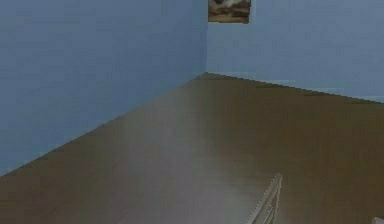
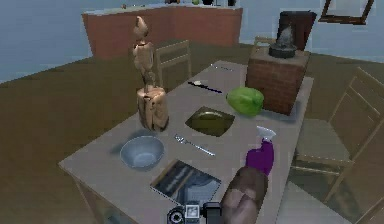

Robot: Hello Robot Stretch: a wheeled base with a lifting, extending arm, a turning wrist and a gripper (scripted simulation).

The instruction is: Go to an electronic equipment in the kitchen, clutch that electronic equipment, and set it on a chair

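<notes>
A: At table's near edge, arm side view: flat dark slab (image 2: 186,182) w/ pale rim, prob the electronic equipment. Lies flat on table (image 2: 100,158), betw grey bowl (image 2: 141,152) and brown loaf-ish lump (image 2: 246,190).
B: And gripper (image 2: 185,214)?
A: Barely in at bottom edge, just below slab in the pic. So slab's straight out from it, close by; touching or apart, can't say.
B: Jaws? Holding anything?
A: Can't tell either: far end not made out, tabletop behind.
B: Long axis?
A: Unclear, slab looks near-square from here. Chair (image 2: 172,60) at table's far side, for later.
</notes>
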